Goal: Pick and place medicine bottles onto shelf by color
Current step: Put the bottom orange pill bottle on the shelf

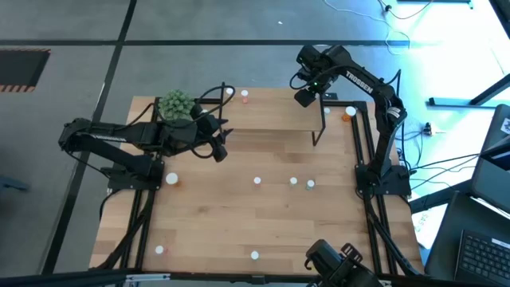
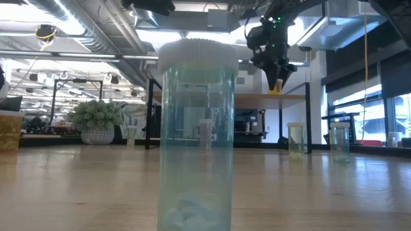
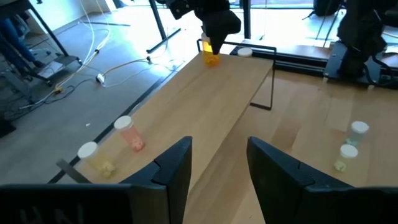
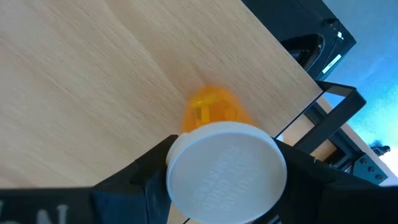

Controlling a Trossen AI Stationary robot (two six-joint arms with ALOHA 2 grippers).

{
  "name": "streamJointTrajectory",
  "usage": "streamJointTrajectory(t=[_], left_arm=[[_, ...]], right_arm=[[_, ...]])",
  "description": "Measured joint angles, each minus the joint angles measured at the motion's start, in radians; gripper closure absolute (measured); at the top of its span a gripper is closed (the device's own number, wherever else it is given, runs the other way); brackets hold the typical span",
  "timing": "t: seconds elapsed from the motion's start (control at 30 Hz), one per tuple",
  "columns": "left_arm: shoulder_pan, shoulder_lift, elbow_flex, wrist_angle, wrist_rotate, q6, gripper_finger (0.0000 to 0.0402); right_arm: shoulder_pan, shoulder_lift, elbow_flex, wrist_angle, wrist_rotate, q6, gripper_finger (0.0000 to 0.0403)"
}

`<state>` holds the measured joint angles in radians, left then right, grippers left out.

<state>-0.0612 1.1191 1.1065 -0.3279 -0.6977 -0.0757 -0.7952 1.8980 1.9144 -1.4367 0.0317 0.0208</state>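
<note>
Right wrist view: right gripper clamps an orange bottle just under its white cap, 1 finger on each side, bottle hanging cap-up over the shelf. Whether its base touches the board cannot be told here.

Low view adds the height: the orange bottle sits low between the fingers, base at or just above the shelf top. A clear bluish bottle stands right at the lens and blocks the middle of the bench; 2 more bottles stand to the right, a potted plant to the left.

High view gives the layout: right arm reaches over the shelf's far right end; left arm lies stretched along the bench, left gripper beside the shelf's left end, near the plant.

Left wrist view: left fingers parted and empty (nothing between them), pointed along the shelf toward the right gripper. A pink bottle and a yellowish bottle stand upright on the shelf near its left end.
</note>
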Motion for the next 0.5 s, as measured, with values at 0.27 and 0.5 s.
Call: streamJointTrajectory(t=[0.27,0.5], left_arm=[[0.000,0.000,0.000,0.000,-0.083,0.000,0.0253],[0.000,0.000,0.000,0.000,-0.070,0.000,0.0253]], right_arm=[[0.000,0.000,0.000,0.000,-0.001,0.002,0.0185],[0.000,0.000,0.000,0.000,-0.007,0.003,0.0185]])
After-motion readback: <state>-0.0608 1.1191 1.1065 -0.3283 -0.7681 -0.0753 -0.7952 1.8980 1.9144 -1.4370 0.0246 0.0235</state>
